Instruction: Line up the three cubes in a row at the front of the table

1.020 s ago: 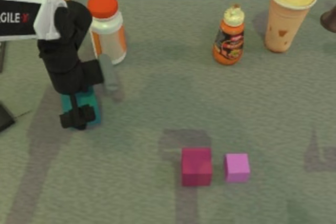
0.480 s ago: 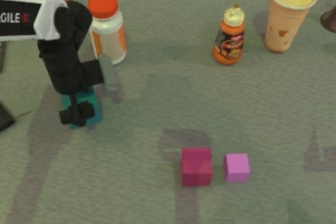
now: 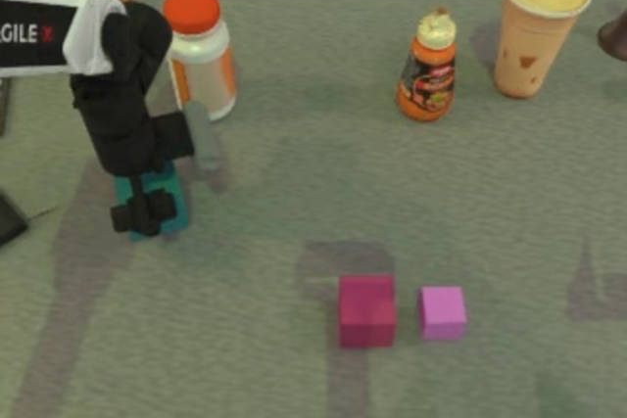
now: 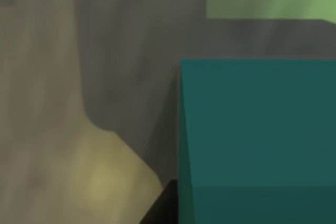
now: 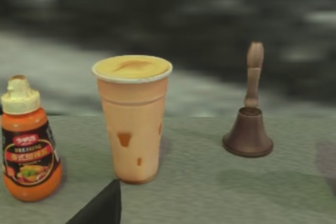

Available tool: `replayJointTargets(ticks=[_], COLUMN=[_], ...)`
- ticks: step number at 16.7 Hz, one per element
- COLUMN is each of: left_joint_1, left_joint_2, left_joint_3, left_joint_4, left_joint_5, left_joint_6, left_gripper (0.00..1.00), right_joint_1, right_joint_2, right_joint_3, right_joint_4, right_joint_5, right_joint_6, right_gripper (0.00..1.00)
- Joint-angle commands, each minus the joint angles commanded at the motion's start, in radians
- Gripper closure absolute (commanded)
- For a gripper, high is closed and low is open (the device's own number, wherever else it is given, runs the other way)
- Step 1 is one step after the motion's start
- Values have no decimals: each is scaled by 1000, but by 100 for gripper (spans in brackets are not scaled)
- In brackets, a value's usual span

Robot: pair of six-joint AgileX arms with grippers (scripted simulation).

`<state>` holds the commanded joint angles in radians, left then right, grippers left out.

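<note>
1. 1 table (image 3: 490, 193), grey-green cloth look, carrying everything.
2. 1 left gripper (image 3: 144, 213) at the left side, fingers clamped on the teal cube (image 3: 172, 201).
3. 3 cubes: teal one at left; dark magenta cube (image 3: 366, 310) and light pink cube (image 3: 442, 312) side by side near the front, small gap between.
4. 2 bottles: white orange-capped bottle (image 3: 201, 51), orange dressing bottle (image 3: 428, 68).
5. 1 cup (image 3: 540, 26), 1 bell (image 5: 249, 129).
6. Right gripper: not visible.

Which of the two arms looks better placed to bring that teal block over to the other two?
Left. The left gripper is already down on the teal cube; the right arm is out of the top view.
</note>
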<state>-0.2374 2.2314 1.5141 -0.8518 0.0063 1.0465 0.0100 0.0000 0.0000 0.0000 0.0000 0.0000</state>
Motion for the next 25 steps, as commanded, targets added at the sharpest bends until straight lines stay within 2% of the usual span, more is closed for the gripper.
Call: replayJointTargets(ticks=[3,8,15,18,23,25], left_joint_1=[3,17,-3,-91,-302,-353], left_joint_2=[-15,-86,-108,-186,-358,-404], left_joint_3=[31,127,119,31,-174,-224], left_joint_4=[-42,-219,-229,-216,-194,-188], left_joint_5=[0,-1,-1,0,1,1], left_joint_6=[2,-1,-3,-21,-61,-70], left_gripper=[100,100,100,100,100,100], right_joint_1=[0,0,0,0,0,0], right_joint_2=[0,0,0,0,0,0], right_joint_3=[0,0,0,0,0,0], right_joint_4=[0,0,0,0,0,0], right_joint_5=[0,0,0,0,0,0], right_joint_6=[0,0,0,0,0,0], right_gripper=[0,0,0,0,0,0])
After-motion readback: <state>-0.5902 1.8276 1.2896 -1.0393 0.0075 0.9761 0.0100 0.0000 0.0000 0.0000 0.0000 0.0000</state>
